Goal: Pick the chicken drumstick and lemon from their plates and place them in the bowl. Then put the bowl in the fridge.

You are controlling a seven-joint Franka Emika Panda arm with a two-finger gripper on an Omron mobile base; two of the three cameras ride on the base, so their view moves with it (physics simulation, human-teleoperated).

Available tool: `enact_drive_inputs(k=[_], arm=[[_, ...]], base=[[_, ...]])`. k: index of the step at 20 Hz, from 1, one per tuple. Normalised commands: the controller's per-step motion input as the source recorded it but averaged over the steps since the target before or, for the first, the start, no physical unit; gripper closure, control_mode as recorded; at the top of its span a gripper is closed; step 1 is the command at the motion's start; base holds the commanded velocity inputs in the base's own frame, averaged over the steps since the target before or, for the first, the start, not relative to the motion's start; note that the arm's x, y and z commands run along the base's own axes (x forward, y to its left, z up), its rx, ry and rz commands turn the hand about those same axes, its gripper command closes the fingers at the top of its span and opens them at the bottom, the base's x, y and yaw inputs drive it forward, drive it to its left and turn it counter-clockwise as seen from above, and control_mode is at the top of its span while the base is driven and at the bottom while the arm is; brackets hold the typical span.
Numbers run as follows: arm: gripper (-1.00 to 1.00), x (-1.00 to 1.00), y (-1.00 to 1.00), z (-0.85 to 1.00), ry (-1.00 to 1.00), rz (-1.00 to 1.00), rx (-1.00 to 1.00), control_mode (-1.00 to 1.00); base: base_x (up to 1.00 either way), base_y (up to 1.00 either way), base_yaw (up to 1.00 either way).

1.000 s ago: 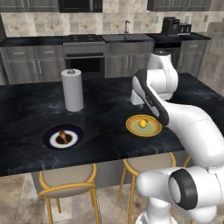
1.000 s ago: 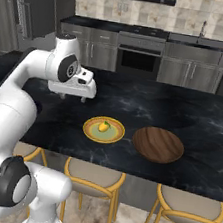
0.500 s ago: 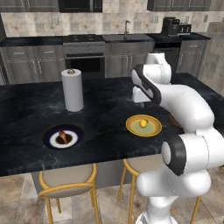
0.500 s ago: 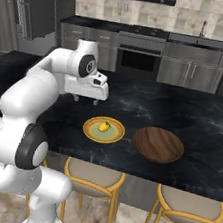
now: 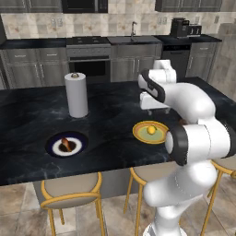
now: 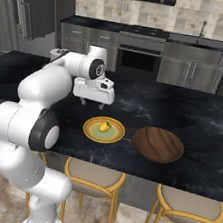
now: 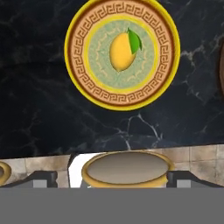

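Lemon (image 7: 121,52) centred on yellow-orange plate (image 7: 83,83), black counter (image 7: 39,113) beneath.

The table (image 5: 110,133) is seen from behind the arm's left in the left base view, looking forward and down from some way back, with the far kitchen wall in the background. The same table (image 6: 203,122) is taken from behind the arm's right in the right base view, at a like distance. The yellow plate (image 5: 150,132) (image 6: 103,130) and the lemon (image 5: 151,130) (image 6: 103,127) are shared by both. In the hand view, the plate (image 7: 122,54) is looked down on from much closer.
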Motion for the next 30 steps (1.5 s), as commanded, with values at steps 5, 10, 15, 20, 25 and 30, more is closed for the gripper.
enact_drive_inputs(k=[5, 10, 15, 20, 25, 30], arm=[[-1.00, 0.02, -0.05, -0.51, -0.09, -0.07, 0.00, -1.00], [-1.00, 0.00, -0.01, -0.50, -0.14, -0.13, 0.00, -1.00], [-1.00, 0.01, -0.01, -0.47, -0.12, -0.12, -0.02, -1.00], [-1.00, 0.15, 0.00, -0.37, -0.19, -0.04, -0.14, -1.00], [-1.00, 0.36, -0.04, -0.21, 0.09, -0.03, -0.10, -1.00], [-1.00, 0.36, -0.05, -0.12, 0.18, 0.00, -0.02, -1.00]], base=[[0.00, 0.00, 0.00], [0.00, 0.00, 0.00], [0.00, 0.00, 0.00], [0.00, 0.00, 0.00], [0.00, 0.00, 0.00], [0.00, 0.00, 0.00]])
